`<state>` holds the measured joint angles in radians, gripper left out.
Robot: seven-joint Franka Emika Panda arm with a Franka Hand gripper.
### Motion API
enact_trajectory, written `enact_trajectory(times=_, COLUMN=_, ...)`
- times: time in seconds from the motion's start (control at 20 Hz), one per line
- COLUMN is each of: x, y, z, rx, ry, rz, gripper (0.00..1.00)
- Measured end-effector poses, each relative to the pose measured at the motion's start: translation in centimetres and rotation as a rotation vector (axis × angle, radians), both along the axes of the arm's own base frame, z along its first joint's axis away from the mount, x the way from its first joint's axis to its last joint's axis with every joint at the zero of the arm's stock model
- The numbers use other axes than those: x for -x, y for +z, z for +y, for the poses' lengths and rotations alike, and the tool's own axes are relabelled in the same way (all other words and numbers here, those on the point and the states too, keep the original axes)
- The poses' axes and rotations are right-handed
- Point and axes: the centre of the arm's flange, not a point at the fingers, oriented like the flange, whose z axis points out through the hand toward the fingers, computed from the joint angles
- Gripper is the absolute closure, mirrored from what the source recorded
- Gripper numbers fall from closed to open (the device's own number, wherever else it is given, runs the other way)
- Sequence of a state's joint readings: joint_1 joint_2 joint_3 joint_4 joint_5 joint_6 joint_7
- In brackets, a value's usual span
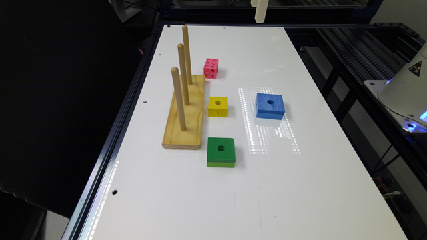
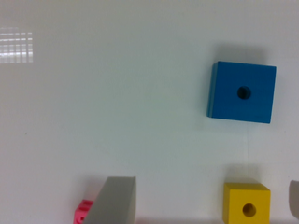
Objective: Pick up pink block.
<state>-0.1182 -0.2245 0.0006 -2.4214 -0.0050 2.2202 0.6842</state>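
Note:
The pink block [image 1: 211,68], a small bright cube with several round holes per face, rests on the white table [image 1: 300,186] beside the far end of the wooden peg base. In the wrist view only a corner of the pink block [image 2: 82,212] shows, partly hidden behind one grey finger [image 2: 117,200]. My gripper [image 2: 207,183] hangs high above the table and is open, its fingers spread wide with nothing between them. It touches no block.
A wooden base [image 1: 185,113] with three upright pegs stands at the exterior view's left. The yellow block [image 1: 218,106] with one hole lies near the pink one, the blue block [image 1: 270,106] to its right, and the green block [image 1: 221,152] nearer the camera. The robot's base [image 1: 405,90] is at the right edge.

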Motion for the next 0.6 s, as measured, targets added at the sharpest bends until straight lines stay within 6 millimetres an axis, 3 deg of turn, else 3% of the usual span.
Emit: enact_trajectory(times=0.6, x=-0.44, y=0.05, z=-0.72, rx=0.003, ry=-0.010, rz=-0.013, gripper=0.00)
